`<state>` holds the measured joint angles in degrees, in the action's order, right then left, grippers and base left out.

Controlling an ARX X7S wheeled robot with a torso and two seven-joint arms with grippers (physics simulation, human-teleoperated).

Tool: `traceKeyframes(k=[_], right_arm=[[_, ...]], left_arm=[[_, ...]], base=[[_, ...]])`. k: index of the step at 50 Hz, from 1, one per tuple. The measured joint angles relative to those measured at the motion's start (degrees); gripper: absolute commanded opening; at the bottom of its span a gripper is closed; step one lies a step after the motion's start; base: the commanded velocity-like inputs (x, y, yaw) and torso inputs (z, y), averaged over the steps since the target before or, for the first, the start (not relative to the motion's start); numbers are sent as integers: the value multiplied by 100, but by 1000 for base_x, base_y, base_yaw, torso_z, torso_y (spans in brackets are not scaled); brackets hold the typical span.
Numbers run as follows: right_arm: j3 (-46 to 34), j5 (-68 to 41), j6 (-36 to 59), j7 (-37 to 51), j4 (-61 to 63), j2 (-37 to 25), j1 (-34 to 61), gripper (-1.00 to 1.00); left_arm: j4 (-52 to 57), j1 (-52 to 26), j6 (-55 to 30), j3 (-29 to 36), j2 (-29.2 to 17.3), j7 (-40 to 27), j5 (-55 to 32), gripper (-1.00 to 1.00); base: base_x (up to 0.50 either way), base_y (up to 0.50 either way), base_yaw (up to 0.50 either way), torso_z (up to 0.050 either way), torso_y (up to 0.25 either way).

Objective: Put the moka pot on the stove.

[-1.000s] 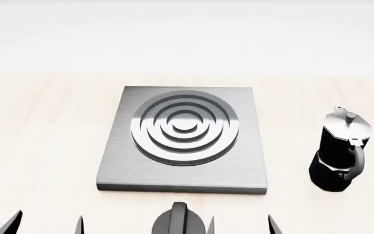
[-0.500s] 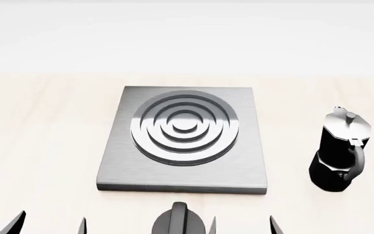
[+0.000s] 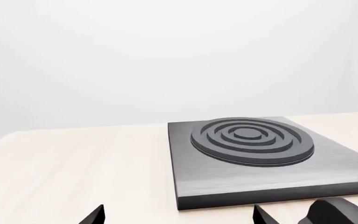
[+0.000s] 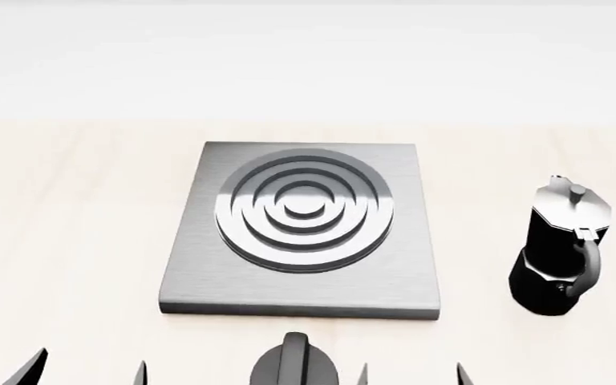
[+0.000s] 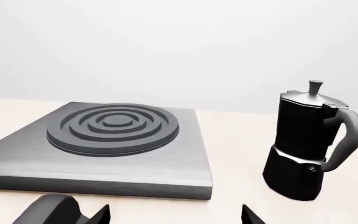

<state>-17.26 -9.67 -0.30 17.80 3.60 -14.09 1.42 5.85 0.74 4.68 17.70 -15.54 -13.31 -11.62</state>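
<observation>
Moka pot [image 4: 561, 255]: glossy black, faceted, black lid with small knob, curved handle; upright on the pale wooden tabletop [image 4: 62, 233], ahead of the right gripper [image 4: 410, 374] and off to its right, apart from it, untouched. Stove [image 4: 304, 228]: square brushed grey plate with raised concentric ring burner [image 4: 305, 208]; lies ahead of both grippers, between them, and well to the left of the pot with bare tabletop between; nothing stands on it. Left gripper [image 4: 83, 370]: only the two dark fingertips show at the near edge, spread wide, holding nothing; the stove's near left corner sits ahead of it and to its right. Right gripper: fingertips likewise spread wide, empty. Round black knob [image 4: 293, 363]: squat, ridged, just before the stove's near edge, between the two grippers.
</observation>
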Motion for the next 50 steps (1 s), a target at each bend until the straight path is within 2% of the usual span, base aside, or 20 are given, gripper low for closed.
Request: traceKeyframes(k=[6,14,20,50], right_arm=[[24,-33,121,65,72,-48,54,100],[284,-531,1593,173,883,-341,739,100],[369,-699,2257,215,1153,-491,1117,100],[723,-846,3557,400,1833,-1111,1977,100]], left_arm=[[6,0,5,13,-13,-9,-7,100],[10,-1,15,30,-29,-19,-16,100],[9,-4,23,40,-39,-27,-24,100],[17,-12,41,91,-87,-78,-66,100]], base=[[0,0,0,0,0],[0,0,0,0,2],[0,0,0,0,0],[0,0,0,0,0]])
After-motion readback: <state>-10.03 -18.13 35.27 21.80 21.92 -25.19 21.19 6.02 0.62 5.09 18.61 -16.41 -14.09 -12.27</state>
